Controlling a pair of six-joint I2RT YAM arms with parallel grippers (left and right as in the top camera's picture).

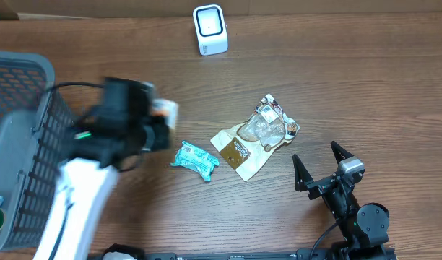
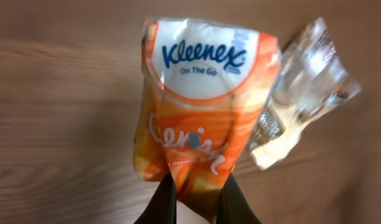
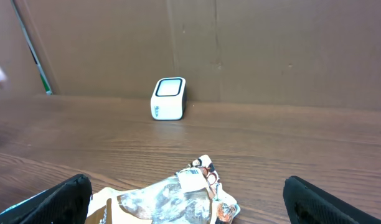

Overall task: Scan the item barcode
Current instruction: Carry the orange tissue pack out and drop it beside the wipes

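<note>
While the scanner [image 1: 209, 29] stands at the far edge of the desk [image 1: 380, 87], well beyond both arms, the left fingers [image 2: 162, 205] are clamped together on one edge of the tissue pack [image 2: 203, 106]. The pack hangs down from between their tips, clear of the desk. Pinching one end leaves both broad faces uncovered, so a printed code can likely be turned toward the scanner window without a finger masking it. The branded front faces the left wrist camera and no barcode shows on it. The code is probably on the hidden reverse, which would need to be aimed at the scanner.

A clear wrapper [image 2: 305, 87] appears just to one side of the pack. Whether it is attached to the pack or lies on the desk beyond cannot be told.

The right fingers [image 1: 299, 172] stand wide apart and hold nothing. They stay raised near the front edge, presumably parked to keep the path to the scanner free. Directly ahead of their tips lies a snack bag [image 1: 257, 137], and a teal packet [image 1: 194, 159] lies between the two sets of fingers. A basket [image 1: 33, 79] sits behind the left fingers, on the side away from the right arm.
</note>
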